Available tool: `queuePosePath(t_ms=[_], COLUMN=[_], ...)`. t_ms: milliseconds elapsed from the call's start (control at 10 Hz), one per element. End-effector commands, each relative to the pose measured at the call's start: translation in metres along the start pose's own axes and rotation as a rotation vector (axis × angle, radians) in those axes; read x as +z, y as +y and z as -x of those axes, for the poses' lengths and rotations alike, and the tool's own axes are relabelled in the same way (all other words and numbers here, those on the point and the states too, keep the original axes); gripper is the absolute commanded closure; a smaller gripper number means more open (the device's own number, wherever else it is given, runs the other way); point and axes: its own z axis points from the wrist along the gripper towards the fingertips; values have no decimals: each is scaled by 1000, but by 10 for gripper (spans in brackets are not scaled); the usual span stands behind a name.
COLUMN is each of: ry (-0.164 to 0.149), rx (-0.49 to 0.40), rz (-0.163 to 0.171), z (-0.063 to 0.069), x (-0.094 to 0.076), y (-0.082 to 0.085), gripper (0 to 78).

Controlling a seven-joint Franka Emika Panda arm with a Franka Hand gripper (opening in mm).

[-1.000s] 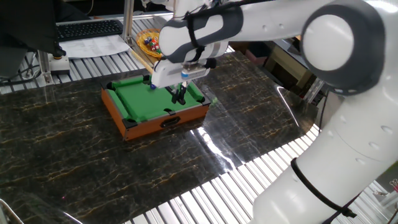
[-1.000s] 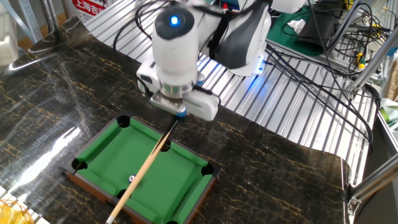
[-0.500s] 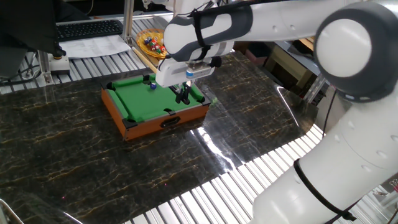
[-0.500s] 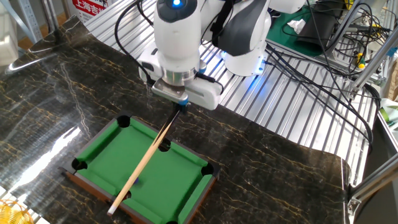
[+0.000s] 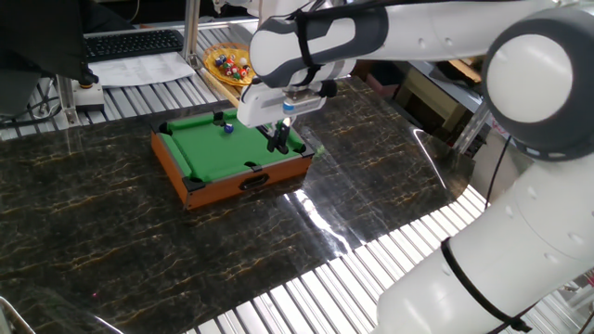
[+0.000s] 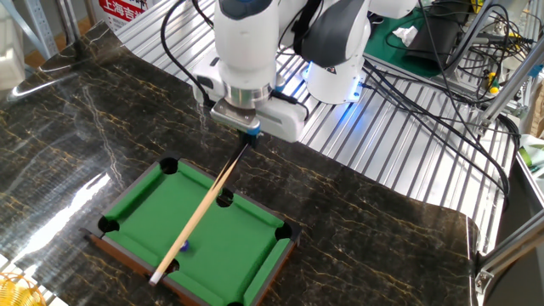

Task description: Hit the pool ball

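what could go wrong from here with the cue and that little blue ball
The long wooden cue stick held by the claw is held well above the tiny dark blue ball, so a stroke may only graze it. The cue tip is up in the air above the wooden rail of the green mini pool table, so it might catch there when lowered.

One mini pool table point(image 6: 144, 204), one cue point(image 6: 204, 210), one pool ball point(image 6: 184, 247) on the table.
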Motion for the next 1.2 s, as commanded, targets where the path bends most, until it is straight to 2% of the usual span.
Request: queuePosePath(t_ms=[100, 200, 300, 400, 500, 600, 800, 900, 1000, 1200], ry=[0, 0, 28, 36, 87, 115, 135, 163, 168, 162], rx=[12, 10, 4, 5, -1, 4, 19, 24, 28, 27], rz=[3, 3, -1, -1, -14, -12, -27, -52, -63, -57], z=[-12, -16, -22, -23, -34, -48, -70, -72, -79, -83], x=[-4, -6, -9, -9, -5, 2, 14, 10, 3, -3], y=[-1, -1, -2, -2, 0, 1, 4, 8, 15, 17], gripper=[764, 764, 764, 764, 764, 764, 764, 764, 764, 764])
